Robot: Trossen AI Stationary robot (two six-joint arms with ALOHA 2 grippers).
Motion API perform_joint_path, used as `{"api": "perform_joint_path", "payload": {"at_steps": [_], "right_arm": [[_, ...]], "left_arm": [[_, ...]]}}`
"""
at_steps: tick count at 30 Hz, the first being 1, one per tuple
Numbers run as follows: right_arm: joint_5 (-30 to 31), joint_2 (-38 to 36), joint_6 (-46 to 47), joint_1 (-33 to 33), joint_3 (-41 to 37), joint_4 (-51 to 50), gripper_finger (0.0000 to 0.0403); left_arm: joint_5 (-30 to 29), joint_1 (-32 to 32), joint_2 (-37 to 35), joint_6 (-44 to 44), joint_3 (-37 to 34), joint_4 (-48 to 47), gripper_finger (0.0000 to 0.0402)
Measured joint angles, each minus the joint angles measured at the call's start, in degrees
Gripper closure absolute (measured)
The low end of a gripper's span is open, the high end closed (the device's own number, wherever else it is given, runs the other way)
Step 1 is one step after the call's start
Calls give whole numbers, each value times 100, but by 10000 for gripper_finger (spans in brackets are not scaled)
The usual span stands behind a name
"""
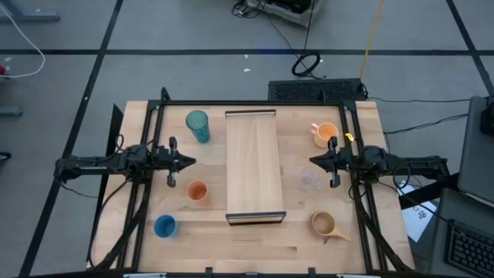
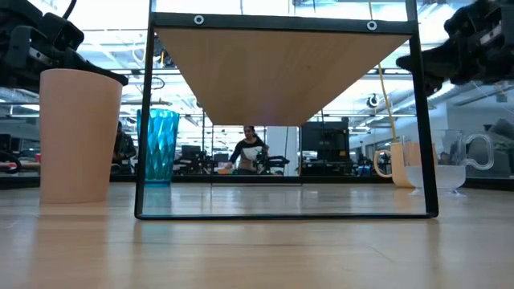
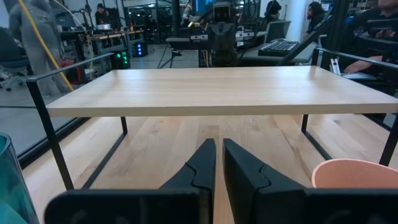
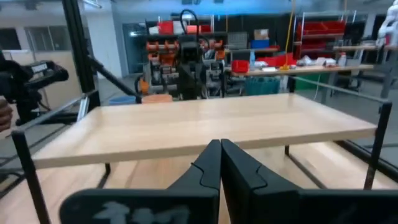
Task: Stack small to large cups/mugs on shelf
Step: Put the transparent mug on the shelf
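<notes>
Both claws are held empty above the table, one on each long side of the shelf [image 1: 254, 164]. Left gripper [image 1: 190, 161] is seen with its fingers [image 3: 202, 163] drawn narrow, only a thin slit showing between them, and nothing is gripped. Right gripper [image 1: 313, 161] is seen with its fingers [image 4: 211, 163] pressed fully together, likewise on nothing.

No cup is seen to hold anything, and none has been placed on the shelf, whose top is bare. The shelf is a long light-wood plank with dark end edges, raised on a thin black metal frame in the middle of the table [image 1: 363, 123].

On the left arm's side, the tall teal tumbler [image 1: 197, 125] stands upright near the far corner of the shelf; its faceted, translucent wall is shown in the low view. The small orange cup [image 1: 197, 191] stands just beside the shelf, and the blue cup [image 1: 165, 225] is set nearer the table's front edge.

On the right arm's side, the orange handled mug [image 1: 325, 133] stands near the far end, the clear glass cup [image 1: 309, 181] is faintly seen near the shelf, and the tan handled mug [image 1: 324, 225] stands toward the front.
</notes>
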Motion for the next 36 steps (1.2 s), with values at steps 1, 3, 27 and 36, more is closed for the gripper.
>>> {"api": "perform_joint_path", "payload": {"at_steps": [1,3,27,36], "right_arm": [[0,69,25,0,141,13,403],[1,209,39,0,433,21,403],[1,3257,239,0,5193,-3316,403],[280,4408,-4,0,7011,-4426,403]], "left_arm": [[0,-1,-1,0,0,-1,369],[0,0,-1,0,-1,0,369],[2,0,-2,-143,1,-40,369],[4,-1,-2,-157,1,-52,369]]}}
